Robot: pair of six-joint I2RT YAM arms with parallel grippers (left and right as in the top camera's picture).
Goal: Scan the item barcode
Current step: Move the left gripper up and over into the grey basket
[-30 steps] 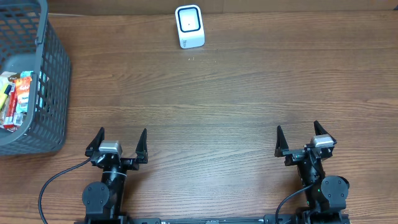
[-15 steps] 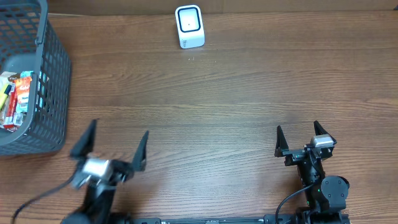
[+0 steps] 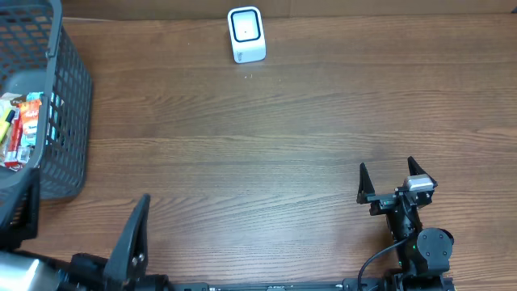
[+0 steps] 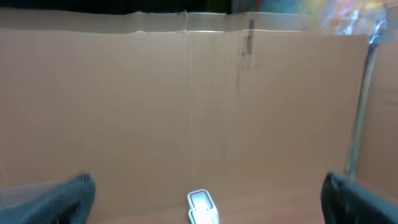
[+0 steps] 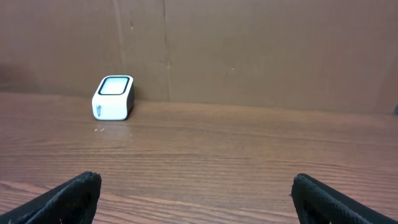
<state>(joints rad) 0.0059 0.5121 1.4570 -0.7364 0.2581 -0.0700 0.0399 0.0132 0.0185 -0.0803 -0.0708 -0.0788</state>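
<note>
Overhead: left gripper (image 3: 89, 191) is looming large and blurry at the near left, jaws spread wide and holding nothing, right gripper (image 3: 386, 164) is sitting near right, jaws also spread and empty, packaged items (image 3: 24, 129) are lying in the grey basket (image 3: 71, 105) at far left, and the white scanner (image 3: 246, 34) is standing far centre on the table (image 3: 283, 121). Left wrist: fingers (image 4: 56, 199) are showing wide apart, scanner low against a cardboard wall (image 4: 155, 93). Right wrist: fingers (image 5: 68, 199) are standing wide apart, scanner at far left

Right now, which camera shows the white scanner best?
The right wrist view: the white scanner is sharp and whole, side and window visible. Overhead shows it small, from above. The left wrist view catches it blurred, at the frame's bottom edge.
</note>
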